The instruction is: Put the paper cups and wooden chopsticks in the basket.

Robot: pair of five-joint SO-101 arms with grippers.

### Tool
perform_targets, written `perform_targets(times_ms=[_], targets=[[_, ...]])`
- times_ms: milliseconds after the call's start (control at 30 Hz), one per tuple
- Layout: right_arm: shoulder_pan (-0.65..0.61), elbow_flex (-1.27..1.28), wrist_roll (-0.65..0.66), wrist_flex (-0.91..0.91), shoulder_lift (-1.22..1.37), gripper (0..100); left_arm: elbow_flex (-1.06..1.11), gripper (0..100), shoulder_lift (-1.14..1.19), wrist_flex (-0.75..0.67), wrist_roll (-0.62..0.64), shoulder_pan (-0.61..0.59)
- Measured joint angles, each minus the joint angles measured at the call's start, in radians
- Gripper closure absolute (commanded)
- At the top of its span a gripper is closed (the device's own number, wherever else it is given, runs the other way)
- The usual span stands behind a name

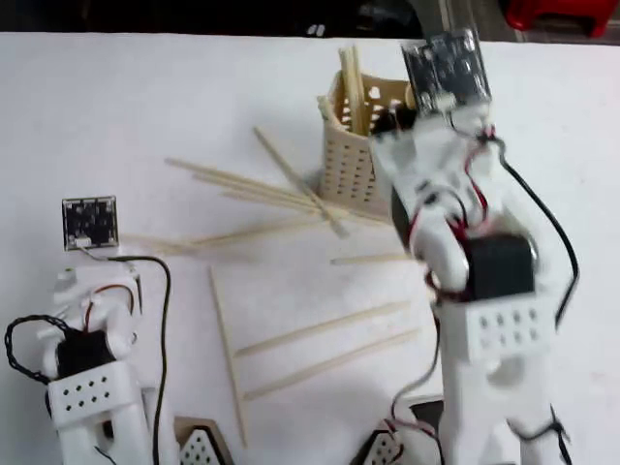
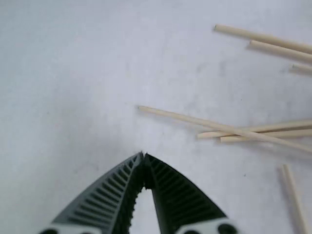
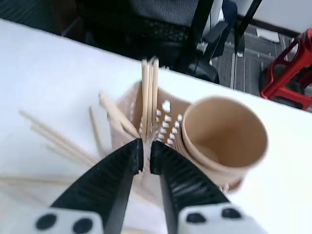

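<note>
A cream perforated basket [image 1: 351, 165] stands at the back middle of the white table. In the right wrist view, stacked paper cups [image 3: 224, 136] lie tilted inside the basket [image 3: 124, 112]. My right gripper [image 3: 146, 148] hangs over the basket, beside a few upright wooden chopsticks [image 3: 149, 97] that stick out of the basket's top [image 1: 351, 85]. Several loose chopsticks [image 1: 252, 184] lie fanned to the basket's left, with more [image 1: 325, 329] in front. My left gripper [image 2: 144, 157] is shut and empty, low over bare table beside chopstick ends [image 2: 219, 127].
The left arm [image 1: 87, 339] sits at the front left with a black cable [image 1: 165, 291] looping beside it. The right arm [image 1: 465, 252] stretches from the front edge toward the basket. A black chair [image 3: 161, 24] and a red stool [image 3: 287, 68] stand beyond the table's far edge.
</note>
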Motion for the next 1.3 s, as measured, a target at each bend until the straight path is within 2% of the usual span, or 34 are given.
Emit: perform_targets(times_ms=[267, 367, 433, 567, 800, 967, 1100, 1300], targets=[[0.127, 0.336, -0.006, 0.035, -0.258, 96.5, -0.012, 98, 0.000, 0.002, -0.106, 0.104], [0.178, 0.463, -0.009, 0.003, -0.359, 96.4, -0.072, 97, 0.000, 0.055, -0.167, 0.183], [0.212, 0.528, -0.012, -0.021, -0.427, 96.3, -0.133, 94, 0.000, 0.120, -0.209, 0.252], [0.261, 0.615, -0.041, -0.049, -0.543, 96.0, -0.264, 79, 0.000, 0.279, -0.255, 0.423], [0.350, 0.628, -0.055, -0.051, -0.644, 95.9, -0.322, 76, 0.000, 0.488, -0.258, 0.770], [0.353, 0.629, -0.063, -0.051, -0.646, 95.9, -0.322, 73, 0.000, 0.497, -0.258, 0.967], [0.359, 0.631, -0.068, -0.051, -0.646, 96.0, -0.322, 72, 0.021, 0.482, -0.236, 1.056], [0.359, 0.647, -0.068, -0.051, -0.651, 96.1, -0.328, 72, 0.302, 0.319, -0.187, 1.135]])
